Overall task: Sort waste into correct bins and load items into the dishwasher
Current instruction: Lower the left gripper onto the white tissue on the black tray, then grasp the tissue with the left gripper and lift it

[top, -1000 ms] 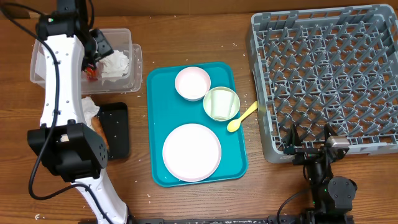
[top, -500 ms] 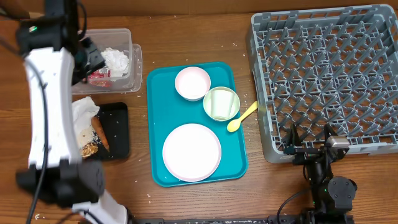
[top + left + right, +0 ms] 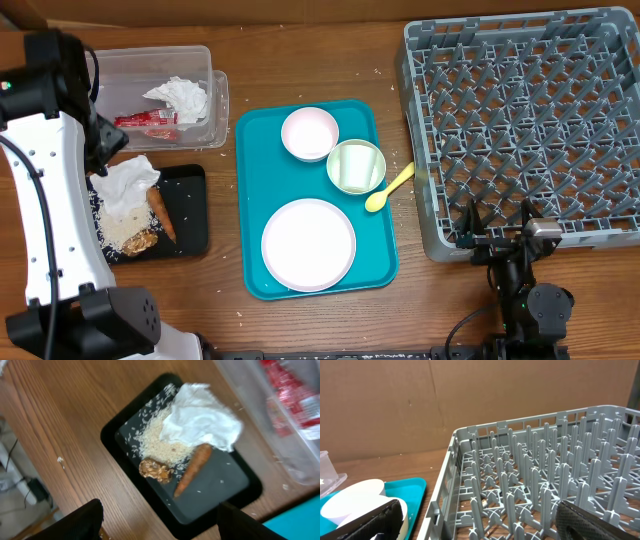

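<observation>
The clear tub [image 3: 205, 70] holds a crumpled napkin [image 3: 182, 97] and the red-and-white wrapper [image 3: 146, 119]. The black tray [image 3: 188, 205] holds another napkin [image 3: 125, 183], rice [image 3: 118, 232], the carrot piece [image 3: 160, 215] and the brown chunk [image 3: 140, 242]. My left gripper [image 3: 98, 140] is open and empty, high above the black tray [image 3: 220, 485]. The left wrist view shows its napkin [image 3: 200, 417], carrot [image 3: 192, 467] and chunk [image 3: 155, 470]. The white plate [image 3: 308, 244], pale bowl [image 3: 309, 133], green cup [image 3: 355, 166] and yellow spoon [image 3: 388, 188] lie by the grey rack [image 3: 530, 120]. My right gripper [image 3: 495, 228] is open at the rack's front edge.
The dishes sit on a teal tray [image 3: 255, 160] in the middle; the spoon hangs over its right rim. Cardboard walls stand at the back. In the right wrist view the rack's pegs [image 3: 535, 480] fill the space between the open fingers [image 3: 480, 525]. Rice grains lie scattered on the wood.
My left arm has drawn back from over the tub toward the left and front. The wrapper it carried now lies in the tub. The right arm has not moved.
</observation>
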Available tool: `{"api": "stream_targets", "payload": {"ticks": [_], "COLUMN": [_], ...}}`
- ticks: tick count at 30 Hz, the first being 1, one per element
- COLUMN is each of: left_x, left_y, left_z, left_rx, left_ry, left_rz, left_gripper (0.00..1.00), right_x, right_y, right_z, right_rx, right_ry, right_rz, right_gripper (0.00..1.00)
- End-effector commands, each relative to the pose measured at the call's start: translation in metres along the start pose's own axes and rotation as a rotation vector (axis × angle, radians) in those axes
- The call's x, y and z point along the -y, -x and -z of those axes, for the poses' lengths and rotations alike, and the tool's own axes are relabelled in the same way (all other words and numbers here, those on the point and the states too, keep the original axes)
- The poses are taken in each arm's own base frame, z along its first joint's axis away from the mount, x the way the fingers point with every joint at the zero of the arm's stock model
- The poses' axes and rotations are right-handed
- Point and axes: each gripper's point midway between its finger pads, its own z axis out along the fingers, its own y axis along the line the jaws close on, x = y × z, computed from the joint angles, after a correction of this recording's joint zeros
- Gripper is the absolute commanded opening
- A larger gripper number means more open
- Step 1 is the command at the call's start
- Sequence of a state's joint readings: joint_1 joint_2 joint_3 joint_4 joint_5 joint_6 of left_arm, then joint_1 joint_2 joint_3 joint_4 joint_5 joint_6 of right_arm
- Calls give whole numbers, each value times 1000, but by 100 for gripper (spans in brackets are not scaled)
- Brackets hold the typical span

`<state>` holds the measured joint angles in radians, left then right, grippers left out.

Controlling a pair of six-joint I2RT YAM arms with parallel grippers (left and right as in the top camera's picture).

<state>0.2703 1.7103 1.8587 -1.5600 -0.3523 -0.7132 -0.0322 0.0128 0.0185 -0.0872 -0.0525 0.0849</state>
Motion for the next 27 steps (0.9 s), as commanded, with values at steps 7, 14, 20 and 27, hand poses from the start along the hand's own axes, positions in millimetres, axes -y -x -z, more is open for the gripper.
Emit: {"api": "stream_targets", "payload": {"ticks": [7, 14, 20, 27], "left_x": [13, 15, 25, 48], "left_y": [-11, -6, 2, -16], "left_z": [-91, -137, -160, -177], "left_rx": [-77, -45, 32, 31], "left_ry": [-42, -106, -162, -286], "left_rz": [-12, -49, -191, -375], "left_gripper": [88, 80, 78, 75], "right_x": [0, 0, 0, 0], "right_y": [-1, -1, -1, -1], "right_z": [0, 0, 0, 0], "right_rx": [6, 6, 6, 6], "right_ry": [2, 2, 2, 2], "right_rz": [4, 4, 4, 4], "right_gripper": [100, 100, 100, 100]}}
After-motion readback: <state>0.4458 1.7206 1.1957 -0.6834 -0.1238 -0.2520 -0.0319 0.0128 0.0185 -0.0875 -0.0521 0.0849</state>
